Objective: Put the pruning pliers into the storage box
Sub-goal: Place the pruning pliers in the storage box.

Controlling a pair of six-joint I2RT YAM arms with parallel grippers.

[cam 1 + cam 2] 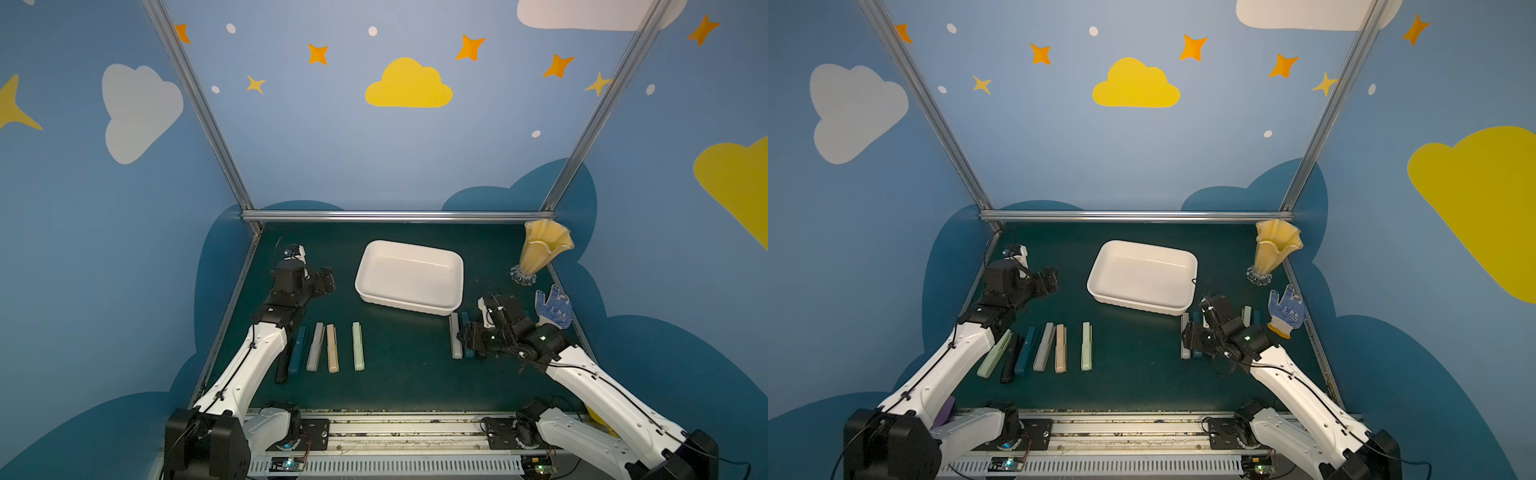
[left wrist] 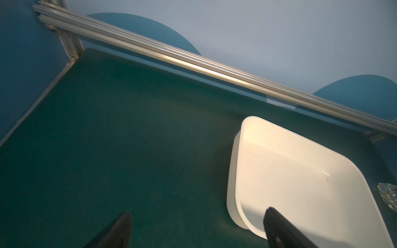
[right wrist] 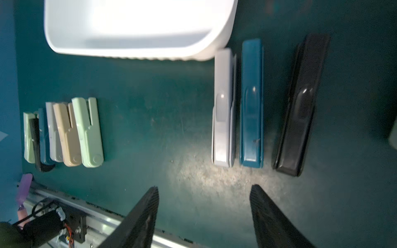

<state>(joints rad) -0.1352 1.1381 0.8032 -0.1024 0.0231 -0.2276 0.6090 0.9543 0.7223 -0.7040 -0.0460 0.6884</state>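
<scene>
Hovering open-jawed and empty over the slim grey folded pruning pliers [image 3: 223, 107] just beside the empty shallow white plastic storage box [image 3: 137, 50], the right gripper [image 3: 205, 187] risks also catching the close-set teal-blue pliers [image 3: 251, 103]; left gripper [image 2: 198, 212] wide open, empty.

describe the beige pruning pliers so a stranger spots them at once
Find the central white storage box. In the row of folded pliers nearer the robot on its left side, the beige pruning pliers lie between a grey pair and a pale green pair, the row's only beige one.

The pruning pliers [image 1: 358, 345] lie before the storage box [image 1: 409, 276].
</scene>
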